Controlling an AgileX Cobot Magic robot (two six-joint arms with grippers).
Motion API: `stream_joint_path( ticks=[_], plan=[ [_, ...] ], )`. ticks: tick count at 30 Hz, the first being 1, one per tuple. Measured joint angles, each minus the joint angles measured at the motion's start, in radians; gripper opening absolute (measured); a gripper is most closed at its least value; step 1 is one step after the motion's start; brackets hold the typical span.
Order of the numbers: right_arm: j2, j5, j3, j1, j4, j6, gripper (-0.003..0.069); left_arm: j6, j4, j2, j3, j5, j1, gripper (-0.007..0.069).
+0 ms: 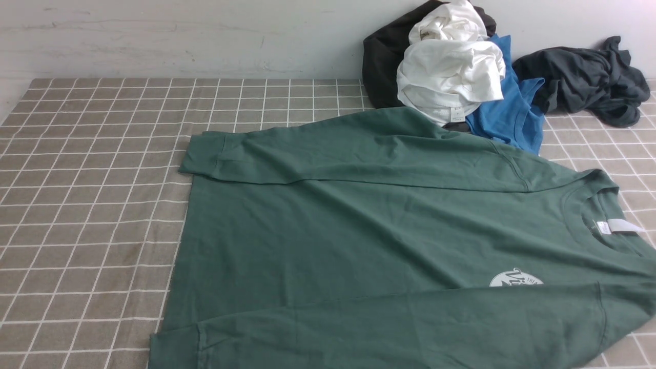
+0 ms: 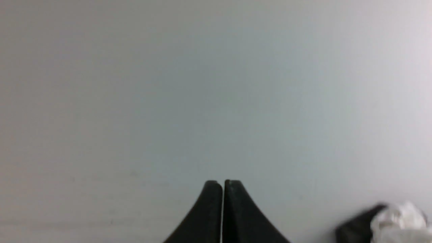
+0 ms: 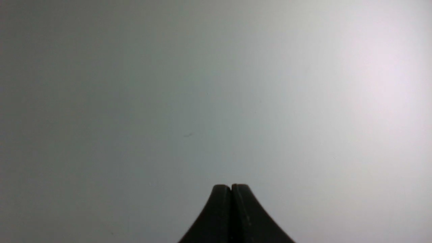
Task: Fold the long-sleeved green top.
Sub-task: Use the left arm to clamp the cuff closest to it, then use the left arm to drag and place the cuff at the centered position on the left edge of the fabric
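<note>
Pale grey wall (image 1: 179, 36) backs a bench (image 1: 92, 205) covered in a brown checked cloth, where the green long-sleeved top (image 1: 359, 230) lies flat and face up across the middle and right, its collar (image 1: 594, 205) toward the robot's right and its hem (image 1: 179, 246) toward the left. Its far sleeve (image 1: 333, 154) lies along the upper edge of the body and its near sleeve (image 1: 410, 328) along the lower edge, so the next fold looks to be collar end over hem end, or the reverse. Behind it a white garment (image 1: 451, 72), a black garment (image 1: 382, 66), a blue garment (image 1: 507, 113) and a dark grey garment (image 1: 584, 77) sit heaped against the wall, the blue one touching the top's far shoulder. Neither arm shows in the front view. The left pincer (image 2: 222, 184) and the right pincer (image 3: 231, 187) each appear only in their own wrist views, jaws pressed together on nothing, raised and aimed at the bare wall. The top appears to be soft, light knit cotton, limp rather than stiff, likely to sag and drag on the cloth if lifted by a single layer. The surest holds seem to be the two corners of one end, pinched through sleeve and body together, so the layers travel as one and the sleeves do not slide out.
</note>
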Motion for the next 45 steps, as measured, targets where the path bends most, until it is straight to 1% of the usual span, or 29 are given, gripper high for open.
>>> stream_joint_path(
  ticks=[2, 3, 4, 5, 6, 8, 9, 10, 12, 13, 16, 18, 20, 23, 25, 27, 29, 32, 33, 34, 35, 36, 39, 45],
  plan=[
    [0.065, 0.072, -0.050, 0.000, -0.040, -0.001, -0.0010, 0.009, -0.001, 0.060, -0.029, 0.056, 0.000, -0.0008],
    [0.142, 0.161, -0.099, 0.000, -0.069, -0.003, -0.0010, 0.020, -0.013, 0.147, -0.065, 0.175, 0.000, -0.0008],
    [0.185, 0.216, -0.123, 0.000, -0.072, -0.003, -0.0010, 0.023, -0.028, 0.209, -0.083, 0.251, 0.000, -0.0008],
    [0.236, 0.288, -0.151, 0.003, -0.070, -0.003, -0.0010, 0.024, -0.047, 0.272, -0.096, 0.310, 0.000, -0.0008],
    [0.299, 0.393, -0.182, 0.018, -0.058, -0.004, -0.0010, 0.025, -0.080, 0.357, -0.102, 0.397, 0.000, -0.0006],
    [0.338, 0.480, -0.200, 0.036, -0.039, -0.011, -0.0010, 0.030, -0.100, 0.414, -0.102, 0.446, 0.000, -0.0002],
    [0.375, 0.533, -0.214, 0.060, -0.024, -0.022, -0.0010, 0.033, -0.112, 0.470, -0.101, 0.489, 0.000, 0.0008],
    [0.438, 0.640, -0.229, 0.113, 0.022, -0.055, -0.0010, 0.036, -0.121, 0.569, -0.099, 0.546, 0.000, 0.0042],
    [0.495, 0.724, -0.232, 0.163, 0.060, -0.095, -0.0010, 0.037, -0.124, 0.643, -0.099, 0.570, 0.000, 0.0082],
    [0.524, 0.763, -0.233, 0.187, 0.079, -0.115, -0.0010, 0.039, -0.127, 0.695, -0.099, 0.579, 0.000, 0.0117],
    [0.637, 0.851, -0.233, 0.259, 0.150, -0.178, -0.0010, 0.049, -0.147, 0.839, -0.099, 0.576, 0.000, 0.0244],
    [0.703, 0.855, -0.233, 0.291, 0.193, -0.212, -0.0010, 0.067, -0.168, 0.933, -0.100, 0.550, 0.000, 0.0335],
    [0.749, 0.831, -0.234, 0.305, 0.229, -0.230, -0.0010, 0.084, -0.193, 1.004, -0.101, 0.523, 0.000, 0.0386],
    [0.787, 0.775, -0.234, 0.309, 0.265, -0.237, -0.0010, 0.104, -0.214, 1.094, -0.102, 0.501, -0.017, 0.0402],
    [0.808, 0.714, -0.235, 0.309, 0.283, -0.242, -0.0010, 0.117, -0.221, 1.156, -0.102, 0.488, -0.049, 0.0390],
    [0.815, 0.687, -0.236, 0.309, 0.291, -0.242, -0.0010, 0.118, -0.224, 1.194, -0.102, 0.465, -0.087, 0.0366],
    [0.817, 0.679, -0.236, 0.309, 0.293, -0.242, -0.0010, 0.118, -0.223, 1.216, -0.102, 0.452, -0.104, 0.0346],
    [0.817, 0.675, -0.236, 0.309, 0.298, -0.242, -0.0010, 0.117, -0.206, 1.262, -0.104, 0.421, -0.129, 0.0262],
    [0.817, 0.674, -0.236, 0.309, 0.298, -0.242, -0.0010, 0.117, -0.204, 1.264, -0.104, 0.420, -0.129, 0.0257],
    [0.817, 0.669, -0.236, 0.309, 0.298, -0.242, -0.0010, 0.117, -0.202, 1.276, -0.105, 0.412, -0.129, 0.0190],
    [0.817, 0.668, -0.236, 0.309, 0.298, -0.242, -0.0010, 0.117, -0.202, 1.276, -0.105, 0.411, -0.129, 0.0183],
    [0.817, 0.661, -0.236, 0.309, 0.298, -0.242, -0.0010, 0.118, -0.208, 1.275, -0.105, 0.404, -0.129, 0.0111],
    [0.817, 0.654, -0.236, 0.309, 0.298, -0.242, -0.0010, 0.120, -0.209, 1.256, -0.115, 0.407, -0.129, 0.0030],
    [0.817, 0.645, -0.236, 0.309, 0.298, -0.242, -0.0010, 0.125, -0.207, 1.157, -0.207, 0.489, -0.129, 0.0015]
  ],
)
